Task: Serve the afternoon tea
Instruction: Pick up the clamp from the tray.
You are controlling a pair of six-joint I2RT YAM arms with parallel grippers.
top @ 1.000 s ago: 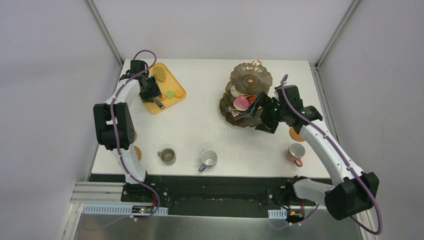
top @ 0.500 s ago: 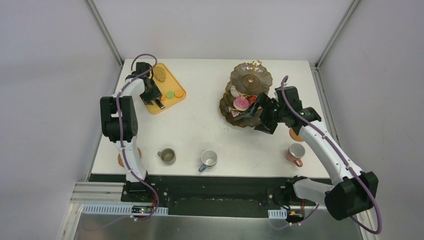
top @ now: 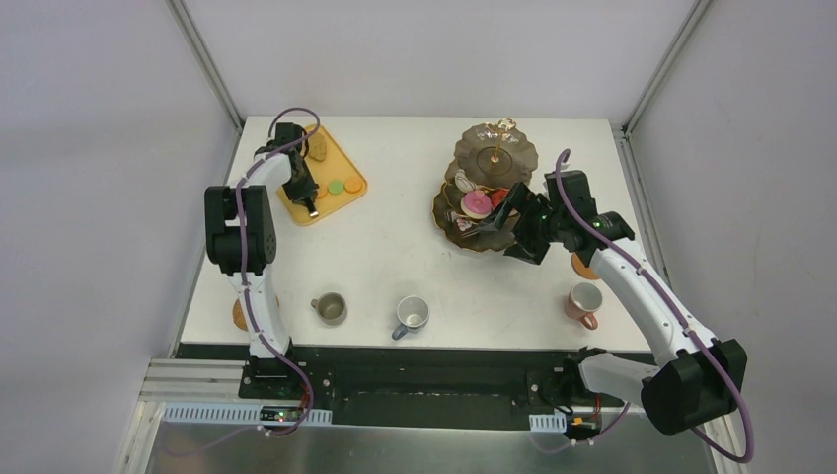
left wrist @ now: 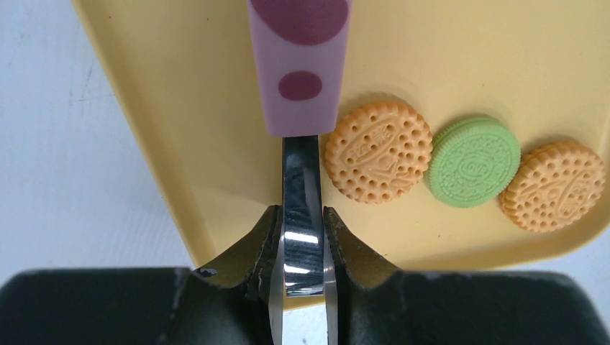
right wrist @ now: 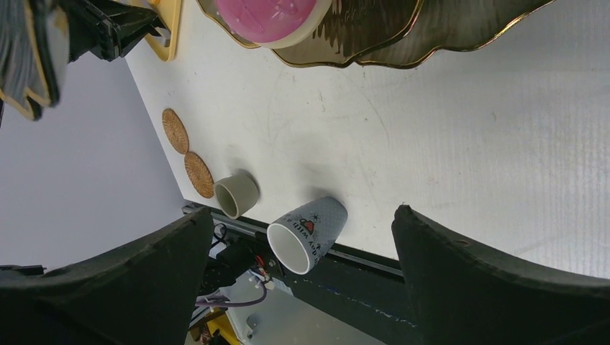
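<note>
The left gripper [left wrist: 302, 233] has just pinched the pink-handled tongs [left wrist: 301, 65] over the yellow tray [left wrist: 180, 108], apparently to lift biscuits [left wrist: 378, 152]; the right gripper [right wrist: 302, 214] hangs spread.

Left pincer [top: 310, 204] over the yellow tray [top: 336, 158], right pincer [top: 499, 213] beside the stand [top: 464, 243].

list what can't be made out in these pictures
- tongs: handle cut off by the top edge of the left wrist view; under the left gripper in the top view.
- stand: lower tiers partly behind the right gripper, top view; small items there too small to name.
- coaster by the pink mug: mostly under the right arm, top view.
</note>
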